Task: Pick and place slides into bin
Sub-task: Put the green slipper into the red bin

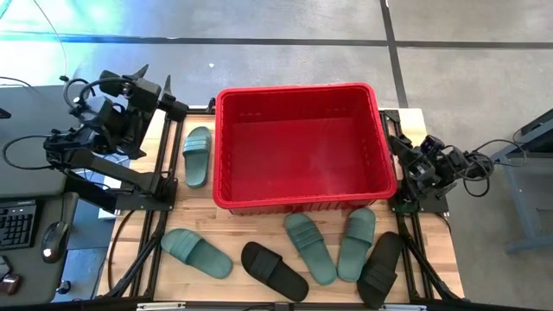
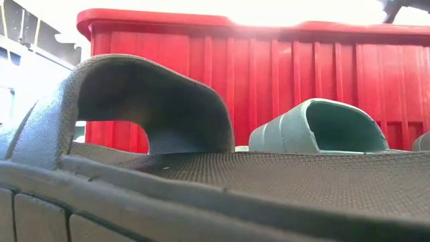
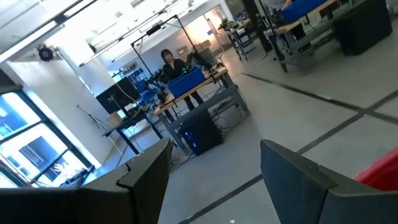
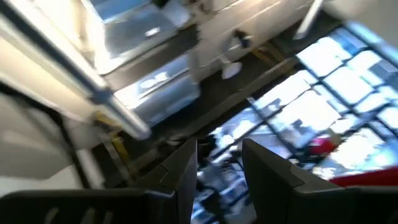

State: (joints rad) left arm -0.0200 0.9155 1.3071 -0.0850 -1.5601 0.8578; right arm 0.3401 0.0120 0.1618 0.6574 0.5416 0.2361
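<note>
Nearest you, along the front edge of the wooden table (image 1: 259,226), lie five foam slides: from 7 o'clock to 5 o'clock, a sage green slide (image 1: 196,252), a black slide (image 1: 273,270), two more sage green slides (image 1: 310,247) (image 1: 357,244) angled toward each other, and a second black slide (image 1: 381,269) at the front right corner. In the low view one dark strap (image 2: 144,101) fills the foreground, with a green strap (image 2: 319,126) behind it.

Beyond them, at the table's centre, stands the large red plastic bin (image 1: 302,200) with its rolled rim; nothing shows inside it. Just beside its left wall, at 9 o'clock, the fourth sage green slide (image 1: 198,155) lies lengthwise.

Your left gripper (image 3: 214,180) sits folded back at 10 o'clock, off the table's left edge, its fingers spread wide with nothing between them. It is well apart from every slide; the nearest is the green one by the bin's wall. Your right gripper (image 4: 219,168) rests at 3 o'clock, past the bin's right wall, fingers parted a little and holding nothing; the slides at 5 o'clock lie nearer it, with the arm's base frame between.

Farther off, the left wrist view shows a person (image 3: 169,61) at a workbench.
</note>
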